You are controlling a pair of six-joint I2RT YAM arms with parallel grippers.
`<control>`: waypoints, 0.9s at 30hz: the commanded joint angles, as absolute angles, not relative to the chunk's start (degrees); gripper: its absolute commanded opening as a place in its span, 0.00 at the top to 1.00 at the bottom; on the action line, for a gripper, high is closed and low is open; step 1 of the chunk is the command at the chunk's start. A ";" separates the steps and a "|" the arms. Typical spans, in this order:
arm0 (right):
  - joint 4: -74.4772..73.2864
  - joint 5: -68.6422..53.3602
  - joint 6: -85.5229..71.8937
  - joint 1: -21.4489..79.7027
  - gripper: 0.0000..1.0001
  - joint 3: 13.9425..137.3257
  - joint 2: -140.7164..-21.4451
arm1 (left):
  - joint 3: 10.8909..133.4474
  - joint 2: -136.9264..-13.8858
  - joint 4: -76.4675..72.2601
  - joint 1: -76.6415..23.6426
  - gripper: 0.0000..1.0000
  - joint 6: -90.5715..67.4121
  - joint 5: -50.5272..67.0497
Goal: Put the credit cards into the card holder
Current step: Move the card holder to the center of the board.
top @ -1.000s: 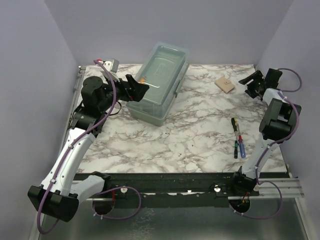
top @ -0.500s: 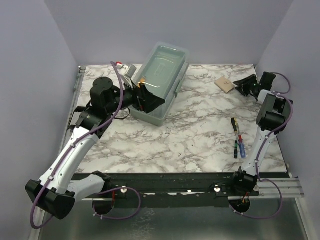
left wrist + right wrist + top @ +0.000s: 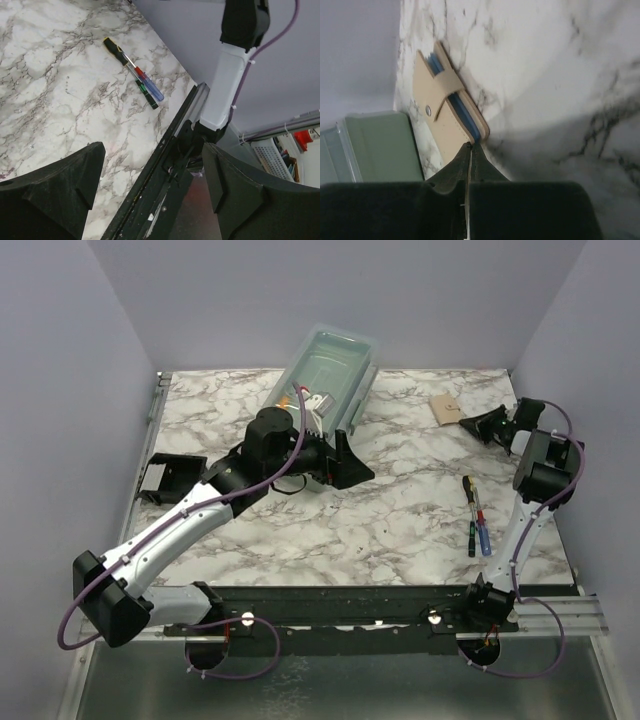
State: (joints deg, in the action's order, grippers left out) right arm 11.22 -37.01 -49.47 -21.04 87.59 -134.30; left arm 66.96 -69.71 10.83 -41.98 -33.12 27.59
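Note:
A small black rack sits near the table's left edge, just behind my left arm. My left gripper [image 3: 350,466] hovers open over the middle of the table with nothing between its fingers [image 3: 55,192]; its midpoint [image 3: 152,195] looks onto the front rail. My right gripper [image 3: 484,424] is shut at the back right. Its tips [image 3: 471,147] meet at the near edge of the tan card holder, where a blue layer [image 3: 465,117] shows between the tan flaps. The credit cards are out of view as such.
A large clear lidded box [image 3: 330,365] stands at the back centre, its near end hidden by my left arm; it also shows beside the tan card holder. Several screwdrivers [image 3: 476,517] lie front right [image 3: 132,67]. The black front rail [image 3: 170,165] runs along the table's front edge.
My left arm swung from the box's left side to the table's middle, uncovering the black rack. My right gripper closed and moved left to the tan card holder's edge.

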 commanded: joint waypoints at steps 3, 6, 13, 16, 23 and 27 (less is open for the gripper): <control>15.42 -41.04 -47.47 -19.16 1.00 72.92 -122.20 | 66.40 -71.15 9.40 -44.36 0.16 -40.71 21.05; 17.29 -40.76 -47.21 -17.60 1.00 62.65 -115.05 | 64.13 -70.72 8.42 -45.51 0.16 -42.68 19.70; 18.94 -40.54 -44.54 -10.94 1.00 41.23 -99.85 | 59.78 -70.64 5.54 -47.53 0.17 -47.10 19.13; 16.33 -38.47 -42.23 -9.37 1.00 36.97 -94.33 | 59.17 -70.75 4.96 -48.92 0.17 -47.68 18.17; 3.24 -21.74 -36.78 -10.49 0.66 47.50 -92.16 | 58.63 -69.93 4.39 -52.59 0.17 -47.85 16.71; 3.57 -17.76 -37.89 -12.66 0.34 54.24 -97.15 | 56.02 -67.59 4.48 -52.95 0.17 -48.39 14.89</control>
State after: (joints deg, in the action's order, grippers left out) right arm 6.48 -26.33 -39.31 -10.81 48.18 -92.97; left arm 58.52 -70.70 5.39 -52.40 -47.57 18.02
